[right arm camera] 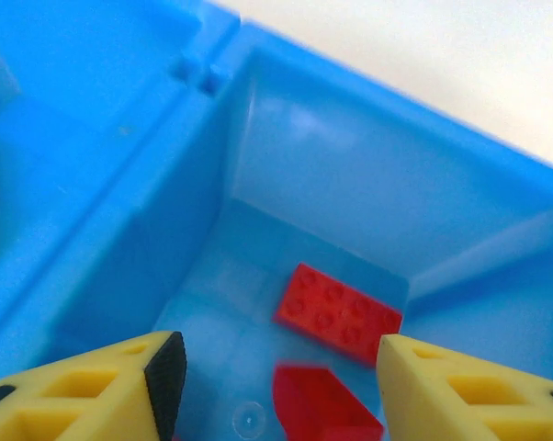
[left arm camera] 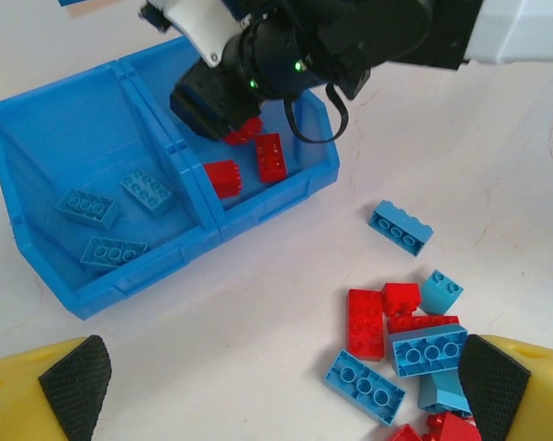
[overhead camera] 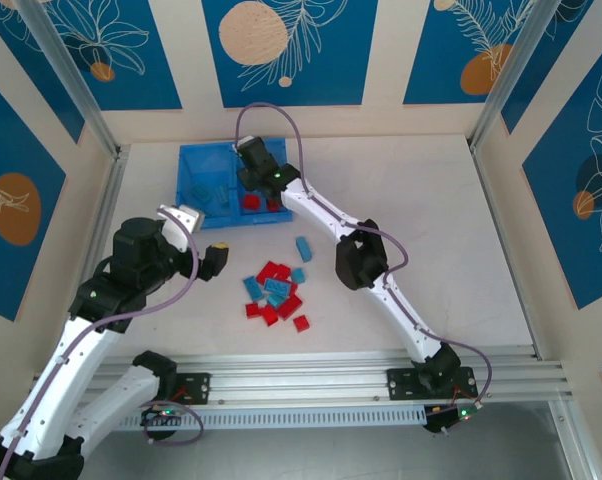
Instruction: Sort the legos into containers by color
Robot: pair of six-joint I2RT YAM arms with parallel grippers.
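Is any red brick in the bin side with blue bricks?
No, that compartment holds three blue bricks; the reds lie next door.

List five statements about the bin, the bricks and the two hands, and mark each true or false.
1. The bin's left compartment holds only light blue bricks. True.
2. The right hand hangs over the bricks on the table. False: it is over the right compartment, where red bricks lie.
3. The left hand is shut on a blue brick. False: it is open and holds nothing.
4. The pile on the table mixes red and blue bricks. True.
5. A lone blue brick lies apart from the pile, nearer the bin. True.
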